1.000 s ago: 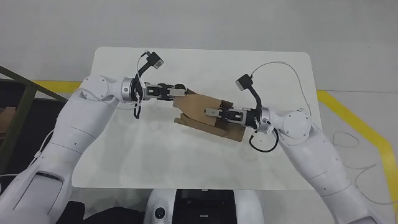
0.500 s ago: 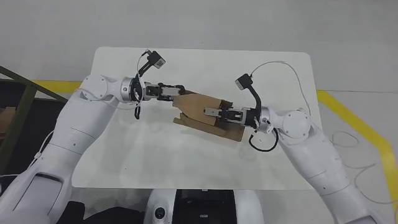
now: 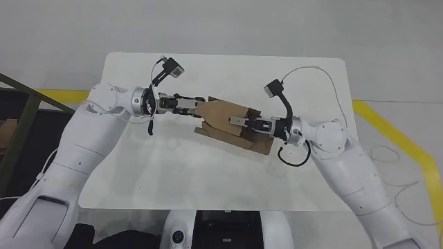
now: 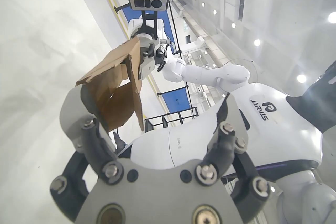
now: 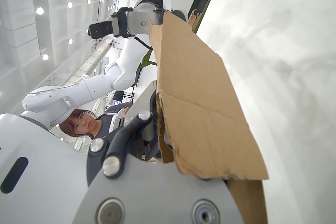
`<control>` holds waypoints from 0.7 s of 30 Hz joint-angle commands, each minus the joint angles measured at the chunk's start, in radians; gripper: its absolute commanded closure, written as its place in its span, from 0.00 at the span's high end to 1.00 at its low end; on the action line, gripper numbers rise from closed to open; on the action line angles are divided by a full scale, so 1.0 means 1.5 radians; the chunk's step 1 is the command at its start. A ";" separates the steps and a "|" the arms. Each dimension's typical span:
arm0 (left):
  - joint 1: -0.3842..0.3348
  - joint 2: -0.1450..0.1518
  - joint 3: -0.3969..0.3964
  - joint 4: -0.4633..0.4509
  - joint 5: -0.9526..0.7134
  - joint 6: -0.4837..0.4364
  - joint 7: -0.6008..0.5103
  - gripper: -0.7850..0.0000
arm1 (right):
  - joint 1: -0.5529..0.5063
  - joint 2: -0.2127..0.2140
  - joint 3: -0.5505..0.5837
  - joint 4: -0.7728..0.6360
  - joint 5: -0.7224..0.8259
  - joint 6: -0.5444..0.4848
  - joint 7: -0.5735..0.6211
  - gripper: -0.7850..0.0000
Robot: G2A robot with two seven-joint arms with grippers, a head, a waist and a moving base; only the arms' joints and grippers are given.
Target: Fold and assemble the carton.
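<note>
A brown carton (image 3: 220, 115), partly unfolded, is held a little above the middle of the white table (image 3: 138, 180). My right gripper (image 3: 237, 121) comes in from the right and is shut on one of its panels (image 5: 199, 93); one finger (image 5: 147, 104) shows beside the cardboard and the other is hidden behind it. My left gripper (image 3: 199, 106) is at the carton's left end and stands open. One left finger (image 4: 76, 104) touches a carton flap (image 4: 113, 93), while the other finger (image 4: 231, 114) is well apart. The right gripper (image 4: 145, 62) also shows at the carton's right end.
The table has bare room in front of the carton and behind it. A dark green frame (image 3: 21, 111) stands off the table's left edge. A yellow floor line (image 3: 387, 124) runs past the right side.
The right gripper has held the carton about where it was. The left gripper has opened fully at the carton's left end.
</note>
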 commanded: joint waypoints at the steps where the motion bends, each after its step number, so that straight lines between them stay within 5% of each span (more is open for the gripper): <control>1: 0.002 0.001 -0.003 -0.004 -0.004 0.002 -0.002 1.00 | 0.001 0.000 0.001 0.005 -0.002 0.001 -0.003 0.00; 21: -0.001 -0.003 -0.006 0.000 0.001 0.002 -0.001 1.00 | 0.003 -0.004 -0.032 -0.018 -0.019 -0.035 0.057 0.00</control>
